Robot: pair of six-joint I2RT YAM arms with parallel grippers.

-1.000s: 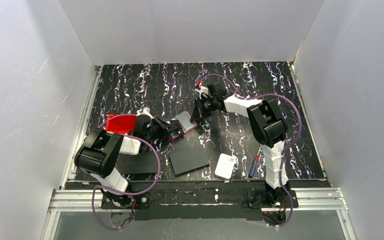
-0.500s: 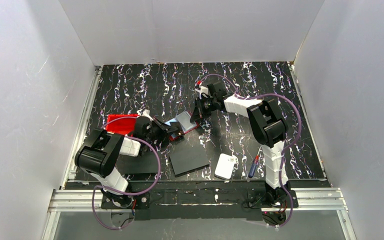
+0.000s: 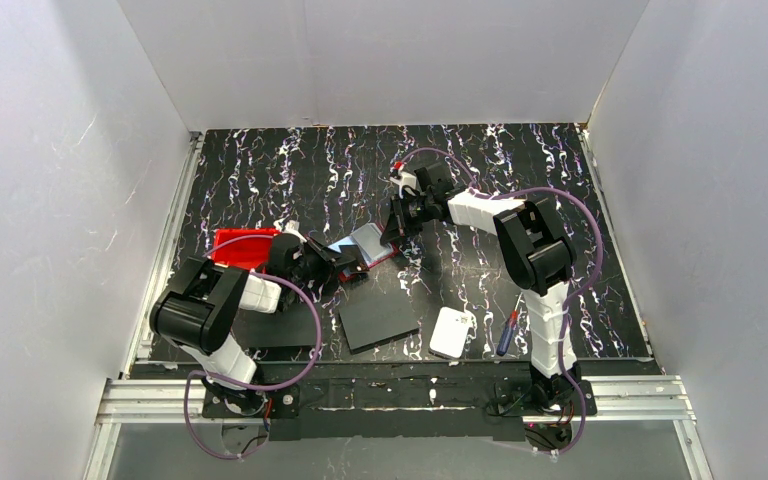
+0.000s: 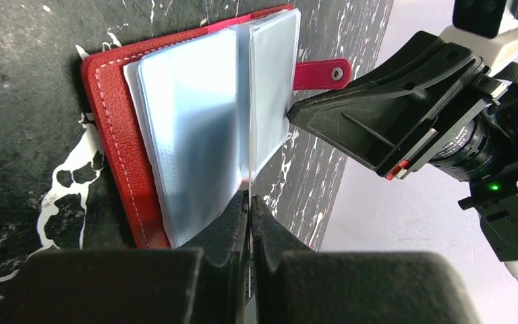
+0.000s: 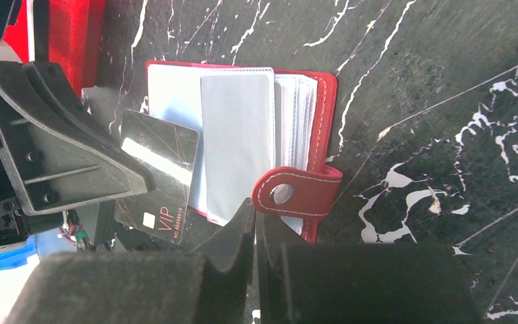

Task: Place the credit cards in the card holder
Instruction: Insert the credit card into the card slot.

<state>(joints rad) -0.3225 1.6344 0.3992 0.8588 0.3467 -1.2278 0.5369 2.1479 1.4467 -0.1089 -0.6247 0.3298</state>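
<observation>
Card holder [image 3: 368,245] lies open between the arms, right gripper [image 5: 254,206] pinched shut on a sleeve [image 5: 236,142] edge at its far-right side, left gripper [image 4: 249,199] clamped on a dark credit card [image 5: 158,172] at its near-left side, and that arm's barely shifted since a second ago.

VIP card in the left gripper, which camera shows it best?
Right wrist: the VIP card faces that camera, its print legible. Left wrist sees only its thin edge between the fingers. In top external it is too small to make out.
</observation>
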